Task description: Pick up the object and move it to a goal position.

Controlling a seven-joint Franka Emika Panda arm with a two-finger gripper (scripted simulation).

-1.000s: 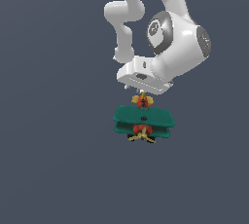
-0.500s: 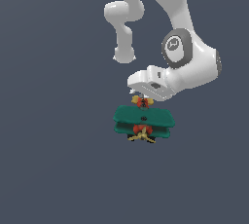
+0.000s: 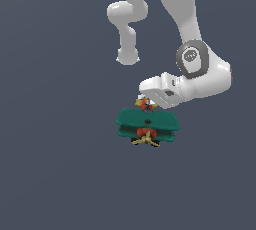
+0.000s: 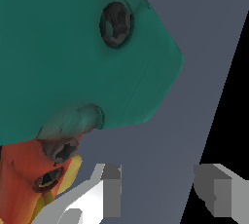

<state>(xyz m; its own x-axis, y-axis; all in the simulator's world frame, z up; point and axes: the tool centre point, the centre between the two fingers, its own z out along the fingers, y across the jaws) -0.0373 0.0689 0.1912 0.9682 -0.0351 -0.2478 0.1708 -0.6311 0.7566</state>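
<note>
Hovering open gripper [image 4: 160, 194] beside biplane [image 3: 147, 124]; no legible writing.

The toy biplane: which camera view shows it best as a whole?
The exterior view: there the whole biplane shows, with both teal wings, red body and yellow propeller, just below the arm. The wrist view shows only a close part of one teal wing and some red and yellow body beside the open tool.
</note>
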